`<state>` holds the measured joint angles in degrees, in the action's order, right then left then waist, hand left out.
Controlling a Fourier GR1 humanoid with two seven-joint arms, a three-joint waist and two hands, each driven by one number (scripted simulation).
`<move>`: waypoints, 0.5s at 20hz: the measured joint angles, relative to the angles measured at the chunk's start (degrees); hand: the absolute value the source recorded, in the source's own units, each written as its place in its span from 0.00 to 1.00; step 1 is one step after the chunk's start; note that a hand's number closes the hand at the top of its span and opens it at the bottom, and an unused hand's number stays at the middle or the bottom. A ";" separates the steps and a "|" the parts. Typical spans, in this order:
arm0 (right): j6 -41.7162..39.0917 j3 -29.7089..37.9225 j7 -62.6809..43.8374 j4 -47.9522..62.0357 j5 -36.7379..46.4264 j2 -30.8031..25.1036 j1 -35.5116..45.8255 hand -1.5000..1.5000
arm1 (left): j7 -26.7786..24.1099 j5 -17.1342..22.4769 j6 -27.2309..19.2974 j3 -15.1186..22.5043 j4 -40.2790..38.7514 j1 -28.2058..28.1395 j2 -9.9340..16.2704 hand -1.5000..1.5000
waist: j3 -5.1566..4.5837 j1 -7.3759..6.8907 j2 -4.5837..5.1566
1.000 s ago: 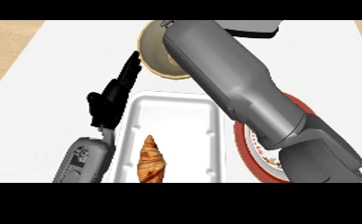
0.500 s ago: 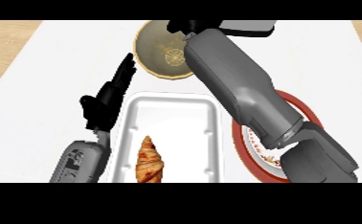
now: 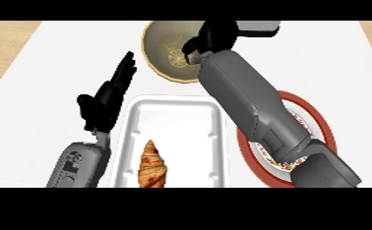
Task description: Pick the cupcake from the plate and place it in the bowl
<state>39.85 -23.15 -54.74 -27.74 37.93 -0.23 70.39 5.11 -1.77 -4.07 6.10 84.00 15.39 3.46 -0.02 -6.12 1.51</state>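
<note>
A: Starting with the biggest thing, we see the white surface [image 3: 65, 62], then our right forearm crossing it from the lower right toward the top.

B: And its right hand [image 3: 218, 36] sits at the bowl [image 3: 166, 47], over the right rim. So we judge this to be the placing step, with the hand already at the drop spot.

A: Then the white tray [image 3: 174, 121] in the middle, with a croissant [image 3: 152, 165] lying at its near end. That one is not our business.

B: Right of the tray is the red-rimmed plate [image 3: 320, 126], mostly hidden under our forearm. We see no cupcake on the part that shows.

A: Where is the cupcake, then?

B: We cannot make it out. The right hand's fingers are curled in together, and a small pale patch shows beside them over the bowl, but we cannot tell whether they pinch the cupcake or whether it is already let go.

A: And the left hand [image 3: 102, 101]?

B: It rests beside the tray's left edge, fingers straight and pressed together, holding nothing.

A: So the next move, as we judge it, calls for spreading the right fingers over the bowl's hollow, then lifting straight up clear of the rim.
</note>
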 measured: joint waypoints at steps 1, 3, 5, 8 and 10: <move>1.14 -0.27 0.63 -0.57 -0.81 -0.03 0.02 0.00 | 0.07 0.13 0.14 -0.06 0.00 0.22 0.00 0.50 | 0.00 -0.11 0.00; 3.87 -1.46 2.12 -1.97 -1.74 -0.02 -0.45 0.00 | -0.49 0.07 0.24 -0.12 0.09 -0.49 0.16 0.50 | 0.00 0.09 -0.16; 6.90 -2.26 3.02 -2.71 -1.67 -0.05 0.15 0.00 | -0.99 -0.34 -0.16 0.22 -0.12 -1.35 -0.25 0.50 | -0.01 0.51 -0.31; 11.28 -3.64 3.10 -3.26 -1.32 -0.09 0.85 0.00 | -0.78 -0.12 0.05 -0.36 0.21 -1.71 0.31 0.50 | -0.03 1.05 -0.56; 13.80 -4.08 2.84 -3.94 -1.58 -0.11 1.21 0.00 | -0.16 -0.49 -0.41 -0.11 0.63 -1.82 0.05 0.50 | -0.02 1.42 -0.70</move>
<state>53.65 -27.23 -51.90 -31.68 36.35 -0.35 71.60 4.95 -2.26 -4.48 5.99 84.64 13.57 3.51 -0.04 -4.71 0.81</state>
